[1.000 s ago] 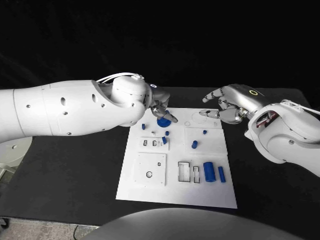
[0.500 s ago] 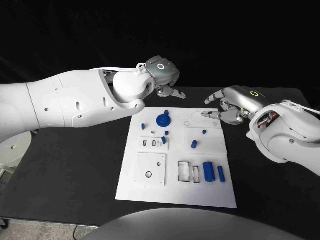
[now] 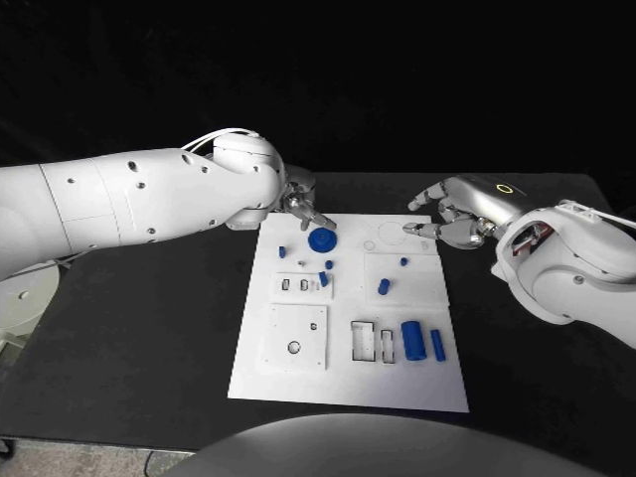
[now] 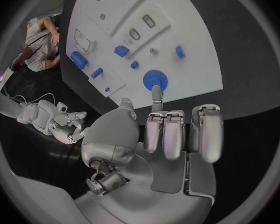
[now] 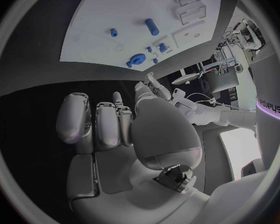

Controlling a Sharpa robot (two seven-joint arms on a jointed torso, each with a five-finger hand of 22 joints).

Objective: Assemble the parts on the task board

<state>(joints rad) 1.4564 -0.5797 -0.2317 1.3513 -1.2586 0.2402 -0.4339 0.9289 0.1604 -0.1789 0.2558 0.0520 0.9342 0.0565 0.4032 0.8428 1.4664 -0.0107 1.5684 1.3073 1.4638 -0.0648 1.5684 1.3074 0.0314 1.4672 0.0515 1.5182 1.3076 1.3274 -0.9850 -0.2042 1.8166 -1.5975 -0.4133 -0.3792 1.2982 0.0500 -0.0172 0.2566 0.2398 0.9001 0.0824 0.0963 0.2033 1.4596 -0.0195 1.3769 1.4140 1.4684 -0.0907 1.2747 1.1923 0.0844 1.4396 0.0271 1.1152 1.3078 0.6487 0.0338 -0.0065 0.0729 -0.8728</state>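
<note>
The white task board [image 3: 404, 390] lies in the middle of the black table. A blue gear [image 3: 321, 239] sits near its far edge, also seen in the left wrist view [image 4: 154, 78]. My left hand [image 3: 301, 205] hovers just beyond the gear, holding nothing, and one outstretched finger [image 4: 156, 95] reaches the gear's rim. My right hand [image 3: 454, 215] stays at the board's far right corner, fingers apart and empty. Small blue pegs [image 3: 385, 286] stand mid-board. Two blue cylinders [image 3: 414, 340] lie near the front right.
Rectangular slots [image 3: 367, 340] and a square plate with a hole [image 3: 298, 336] take up the board's near half. A round white object [image 3: 20, 296] stands off the table's left edge. Bare black table surrounds the board on all sides.
The left hand left the gear, swung up and back past the board's far edge, then came down to the gear again. The gear and the right hand have stayed put.
</note>
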